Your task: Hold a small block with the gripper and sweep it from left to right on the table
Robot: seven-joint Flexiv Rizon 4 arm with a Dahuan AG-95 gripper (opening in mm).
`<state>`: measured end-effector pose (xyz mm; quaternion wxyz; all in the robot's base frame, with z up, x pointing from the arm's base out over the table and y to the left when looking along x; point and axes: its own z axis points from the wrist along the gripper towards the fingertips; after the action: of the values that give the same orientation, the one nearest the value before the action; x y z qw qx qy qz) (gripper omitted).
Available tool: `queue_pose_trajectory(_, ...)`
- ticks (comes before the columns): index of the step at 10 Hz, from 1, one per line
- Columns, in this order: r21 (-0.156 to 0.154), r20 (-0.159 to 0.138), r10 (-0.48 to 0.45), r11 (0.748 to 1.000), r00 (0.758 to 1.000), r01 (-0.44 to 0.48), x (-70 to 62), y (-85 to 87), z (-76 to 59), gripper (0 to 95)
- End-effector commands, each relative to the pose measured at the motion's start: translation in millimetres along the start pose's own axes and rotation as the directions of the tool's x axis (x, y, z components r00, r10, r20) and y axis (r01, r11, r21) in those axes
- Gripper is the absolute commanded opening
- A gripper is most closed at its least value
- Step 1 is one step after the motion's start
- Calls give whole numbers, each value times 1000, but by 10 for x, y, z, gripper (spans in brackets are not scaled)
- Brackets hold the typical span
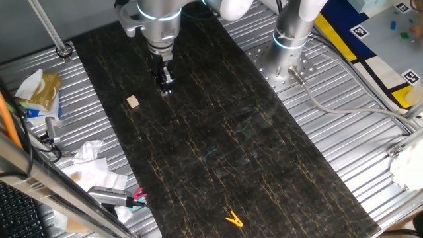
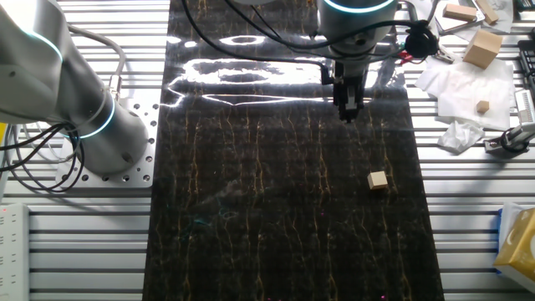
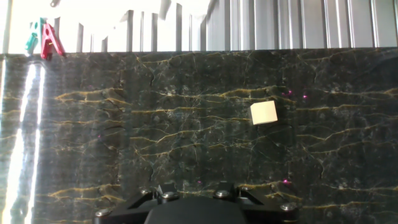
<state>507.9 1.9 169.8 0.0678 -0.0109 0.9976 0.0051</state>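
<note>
The small block (image 1: 133, 101) (image 2: 378, 181), a pale tan cube, lies on the black gold-veined table (image 1: 218, 132) (image 2: 267, 217). In the hand view the block (image 3: 263, 112) sits ahead and right of centre on the table (image 3: 155, 143). My gripper (image 1: 165, 84) (image 2: 348, 110) hangs high above the table, well clear of the cube and not touching it. Its black tip is partly open, with nothing held. Only the gripper's base shows at the bottom of the hand view; the fingertips are hidden there.
A yellow clip (image 1: 233, 219) lies at the table's near end. Red and green clips (image 3: 43, 38) sit at its edge. Crumpled paper (image 1: 92, 158) and spare wooden blocks (image 2: 483, 48) lie on the ribbed metal. A second arm's base (image 1: 291, 33) (image 2: 92, 125) stands beside the table.
</note>
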Motion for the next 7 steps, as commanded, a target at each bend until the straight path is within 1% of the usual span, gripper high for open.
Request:
queue_pose_trajectory(1,-1,3,0,1000,1000,0,-2,-10,16,380)
queue_pose_trajectory(3,-5,7,-4,1000,1000,4,-4,-13,21,380)
queue_pose_trajectory(4,-5,12,-12,1000,1000,12,-5,-13,21,570)
queue_pose_trajectory(7,-8,19,-6,1000,1000,6,-11,-11,19,570)
